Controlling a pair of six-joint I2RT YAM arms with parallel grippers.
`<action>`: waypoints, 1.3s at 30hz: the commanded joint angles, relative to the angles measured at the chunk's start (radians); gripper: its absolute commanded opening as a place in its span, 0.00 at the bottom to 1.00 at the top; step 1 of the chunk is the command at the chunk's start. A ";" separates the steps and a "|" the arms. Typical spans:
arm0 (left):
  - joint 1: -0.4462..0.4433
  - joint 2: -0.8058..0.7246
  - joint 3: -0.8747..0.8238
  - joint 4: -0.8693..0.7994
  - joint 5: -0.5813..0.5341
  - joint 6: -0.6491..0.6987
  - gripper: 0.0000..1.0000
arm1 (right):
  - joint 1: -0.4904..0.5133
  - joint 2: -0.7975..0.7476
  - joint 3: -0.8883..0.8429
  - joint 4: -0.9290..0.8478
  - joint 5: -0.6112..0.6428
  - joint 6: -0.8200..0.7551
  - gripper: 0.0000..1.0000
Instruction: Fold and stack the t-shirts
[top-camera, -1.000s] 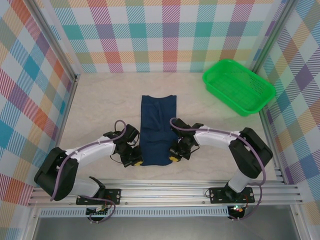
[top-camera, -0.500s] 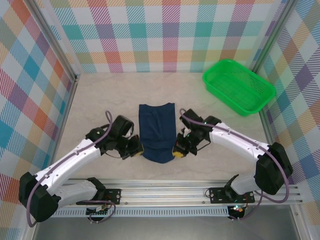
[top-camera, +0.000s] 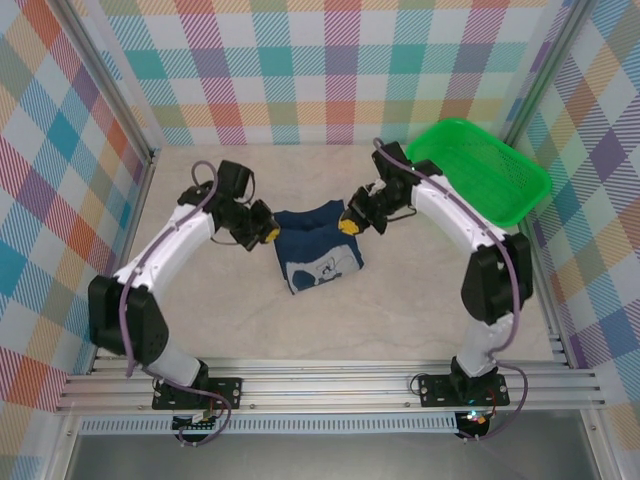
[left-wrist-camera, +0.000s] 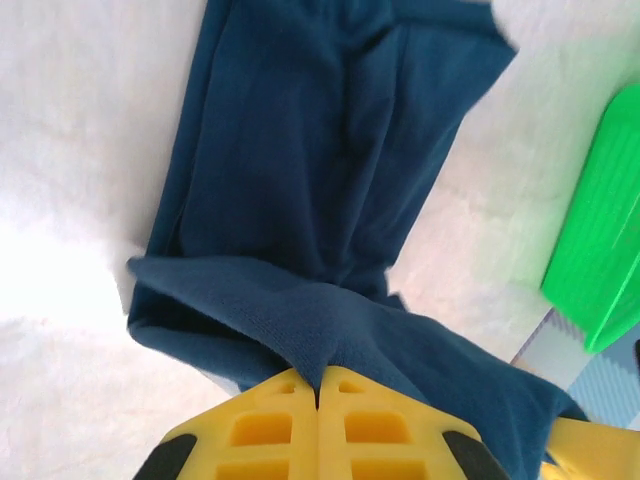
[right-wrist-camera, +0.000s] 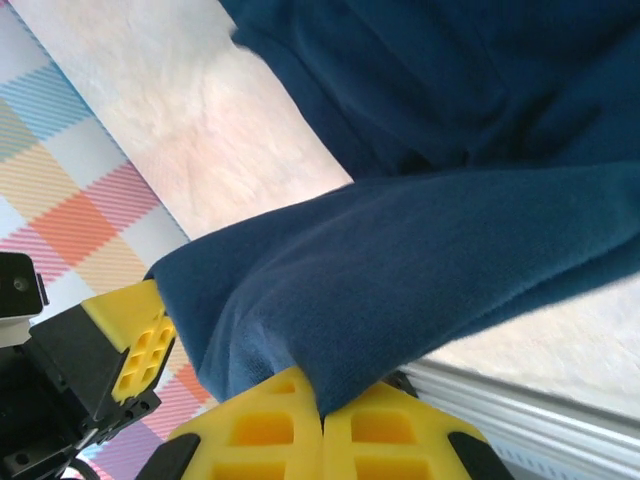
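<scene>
A pale marbled tabletop (top-camera: 420, 320) sits inside walls of pastel plaid, with a green plastic basket (top-camera: 480, 172) at the far right corner.

The left gripper (top-camera: 263, 228) is clenched on one corner of the navy t-shirt (top-camera: 312, 240). In the left wrist view its yellow fingers (left-wrist-camera: 270, 430) press flat together with a fold of blue cloth pinched at the seam. The right gripper (top-camera: 349, 222) is likewise clamped on the opposite corner, and its wrist view shows the fabric (right-wrist-camera: 420, 250) draped out of the closed yellow pads (right-wrist-camera: 270, 430).

Between the two grips the cloth sags, raised off the table. Beyond the grips the rest of the shirt lies on the surface, with its plain blue side turned upward. The garment is at the table's middle, well apart from the basket.

This looks like the crosswise fold in progress, the gripped edge being carried over the body. The next move probably calls for lowering both corners evenly so the edges line up, and letting go only once the cloth lies flat, or the layer may bunch.
</scene>
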 joint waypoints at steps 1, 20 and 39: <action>0.060 0.120 0.105 0.036 0.054 0.017 0.00 | -0.031 0.132 0.160 -0.024 -0.038 0.015 0.00; 0.112 0.352 0.329 0.030 -0.056 0.059 0.45 | -0.097 0.480 0.604 0.062 0.136 -0.152 0.53; -0.122 0.638 0.303 0.098 -0.188 -0.126 0.25 | -0.019 0.467 0.096 0.240 0.150 -0.053 0.17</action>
